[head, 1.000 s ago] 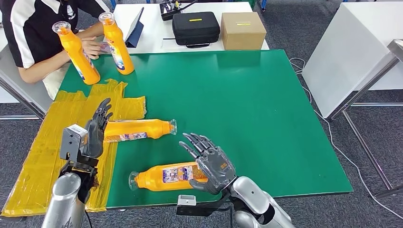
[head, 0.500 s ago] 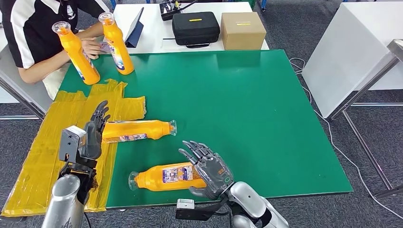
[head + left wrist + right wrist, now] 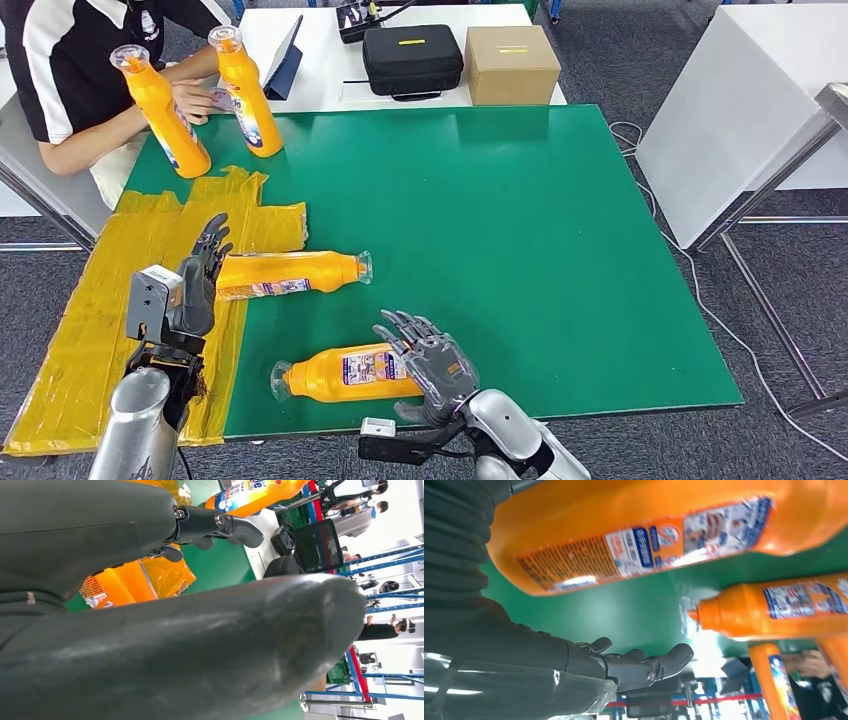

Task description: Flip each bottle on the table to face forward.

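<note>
On the green table (image 3: 520,200), two orange bottles stand upright at the far left corner, toward eleven o'clock: one (image 3: 160,100) just beside a seated person's hand (image 3: 190,100), the other (image 3: 245,92) immediately right of it. Behind the table's far edge, at twelve o'clock, a white desk carries a black case (image 3: 412,58) and a cardboard box (image 3: 511,63) side by side. Crumpled yellow sheeting (image 3: 90,300) covers the table's left side. Two more bottles lie flat, long axes running left to right: the farther bottle (image 3: 290,273) rests partly on the yellow sheeting, cap pointing toward three o'clock; the nearer bottle (image 3: 345,372) sits by the near edge, cap toward nine o'clock, printed label facing up. The right hand (image 3: 435,365) hovers at that bottle's base end, fingers spread and empty. The left hand (image 3: 200,280) stands upright with fingers apart, just beside the farther bottle's base, holding nothing.
</note>
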